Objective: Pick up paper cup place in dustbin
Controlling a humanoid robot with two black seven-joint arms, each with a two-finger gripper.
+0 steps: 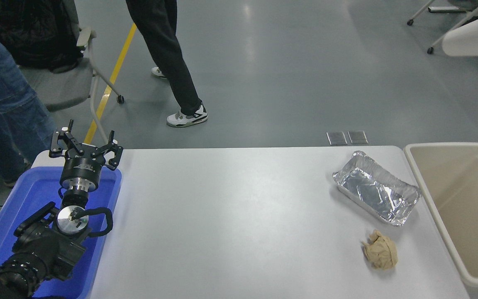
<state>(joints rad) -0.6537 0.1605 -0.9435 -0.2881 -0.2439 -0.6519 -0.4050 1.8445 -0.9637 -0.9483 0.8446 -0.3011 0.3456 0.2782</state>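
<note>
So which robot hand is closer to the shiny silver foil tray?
The right one, though only a dark tip shows at the top right edge, inside the white paper cup. The left gripper sits far left of the crinkled silver foil tray.

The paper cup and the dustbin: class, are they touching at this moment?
Apart. The head view shows the paper cup tipped sideways high at the picture's top right edge, with grey floor between it and the dustbin below.

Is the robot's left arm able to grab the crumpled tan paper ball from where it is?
Probably not. The left gripper is parked over the blue plastic tray at the white table's left end, while the crumpled tan paper ball lies far across near the right edge. Nothing blocks it; it just looks too far.
</note>
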